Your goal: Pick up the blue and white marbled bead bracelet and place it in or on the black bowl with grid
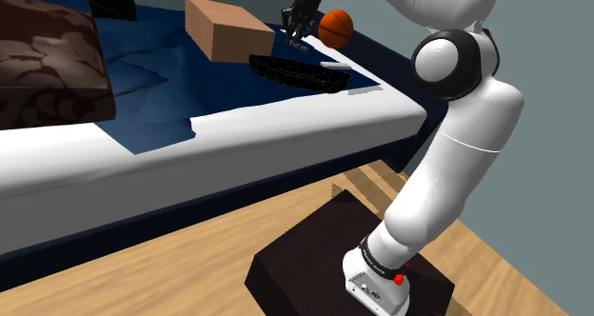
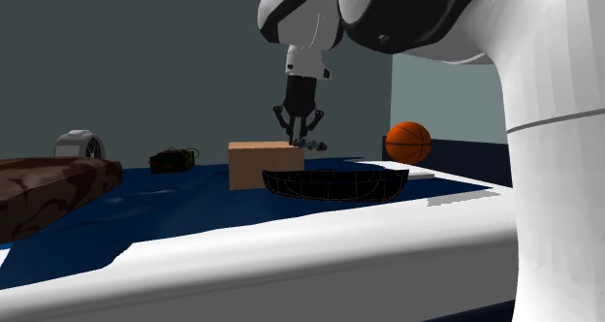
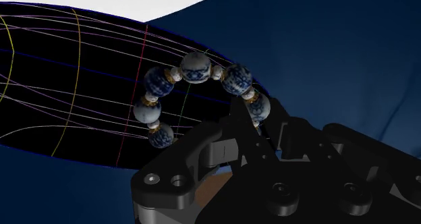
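My black gripper (image 1: 298,33) hangs above the blue cover, shut on the blue and white marbled bead bracelet (image 3: 195,67). In the wrist view the beads arc up from between the fingers (image 3: 222,148), with the black grid-lined bowl (image 3: 67,94) behind them. In the second exterior view the gripper (image 2: 302,134) holds the bracelet (image 2: 310,143) a little above and behind the bowl (image 2: 334,186), near the bowl's left half. In the shoulder view the bowl (image 1: 286,74) lies on the cover just in front of the gripper.
A brown cardboard box (image 1: 228,27) stands to the shoulder view's left of the gripper, and an orange basketball (image 1: 335,27) sits close on its right. A dark brown cushion (image 1: 48,62) lies at far left. The white bed edge (image 1: 286,124) runs below the bowl.
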{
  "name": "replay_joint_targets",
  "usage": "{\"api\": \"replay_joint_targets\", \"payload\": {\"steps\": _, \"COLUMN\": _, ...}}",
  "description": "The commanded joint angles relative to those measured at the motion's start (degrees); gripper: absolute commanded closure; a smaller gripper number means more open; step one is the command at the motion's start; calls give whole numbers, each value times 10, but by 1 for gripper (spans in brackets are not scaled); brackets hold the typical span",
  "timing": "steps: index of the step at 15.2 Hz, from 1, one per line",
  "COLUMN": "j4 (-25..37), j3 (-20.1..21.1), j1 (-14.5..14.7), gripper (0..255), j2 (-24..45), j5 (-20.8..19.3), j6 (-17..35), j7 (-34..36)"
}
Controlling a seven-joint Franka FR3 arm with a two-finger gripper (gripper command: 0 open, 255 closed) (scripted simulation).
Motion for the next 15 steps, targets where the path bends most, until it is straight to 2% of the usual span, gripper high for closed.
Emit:
{"api": "replay_joint_targets", "payload": {"steps": 1, "j4": 39, "j3": -9, "j1": -16, "gripper": 255, "j2": 27, "j5": 4, "j6": -15, "j7": -24}}
{"api": "replay_joint_targets", "payload": {"steps": 5, "j4": 134, "j3": -24, "j1": -49, "gripper": 255, "j2": 91, "j5": 14, "j6": -50, "j7": -67}}
{"api": "replay_joint_targets", "payload": {"steps": 15, "j4": -1, "j3": -24, "j1": -46, "gripper": 255, "j2": 53, "j5": 13, "j6": 48, "j7": -74}}
